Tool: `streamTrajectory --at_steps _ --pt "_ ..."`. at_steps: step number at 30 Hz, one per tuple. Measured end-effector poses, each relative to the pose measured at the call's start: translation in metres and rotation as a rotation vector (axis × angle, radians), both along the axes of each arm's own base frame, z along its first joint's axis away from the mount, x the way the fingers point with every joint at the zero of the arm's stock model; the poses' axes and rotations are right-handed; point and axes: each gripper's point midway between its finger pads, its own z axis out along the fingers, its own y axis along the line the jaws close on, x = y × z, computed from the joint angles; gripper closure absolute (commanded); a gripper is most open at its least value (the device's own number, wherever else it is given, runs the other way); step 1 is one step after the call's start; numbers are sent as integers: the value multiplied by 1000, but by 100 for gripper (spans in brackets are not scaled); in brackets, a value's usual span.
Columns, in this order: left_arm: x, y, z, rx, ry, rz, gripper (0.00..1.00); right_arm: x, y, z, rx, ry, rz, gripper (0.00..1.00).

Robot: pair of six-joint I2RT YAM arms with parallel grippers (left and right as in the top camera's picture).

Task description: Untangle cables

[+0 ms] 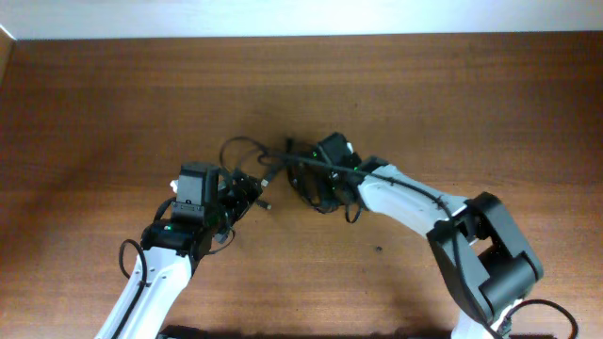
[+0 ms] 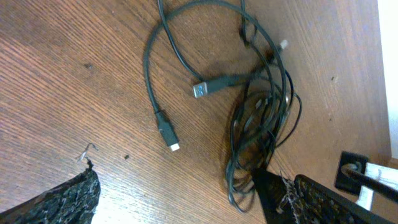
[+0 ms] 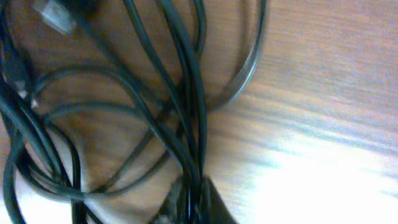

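right claw pinched shut on a few cables, pulling them along quickly | left claw spread apart, empty, facing loose plugs | all mid-surface

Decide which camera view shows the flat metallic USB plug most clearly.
The left wrist view: the plug lies sharp and unobstructed on the table beside the tangled cables. Overhead, it is too small to pick out. The right wrist view gives only blurred close-up loops.
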Motion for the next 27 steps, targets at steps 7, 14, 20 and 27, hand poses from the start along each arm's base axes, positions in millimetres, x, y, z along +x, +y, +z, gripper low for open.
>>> streamTrajectory --at_steps 7,14,20,27 --pt "0 1 0 3 -2 2 1 -39 -14 247 325 -111 86 96" --pt "0 1 0 3 -1 2 1 -70 -26 260 331 -75 91 96" --pt "0 1 0 3 -1 2 1 -83 30 250 370 -41 166 96" --pt "0 1 0 3 -1 2 1 -96 24 231 275 21 156 96"
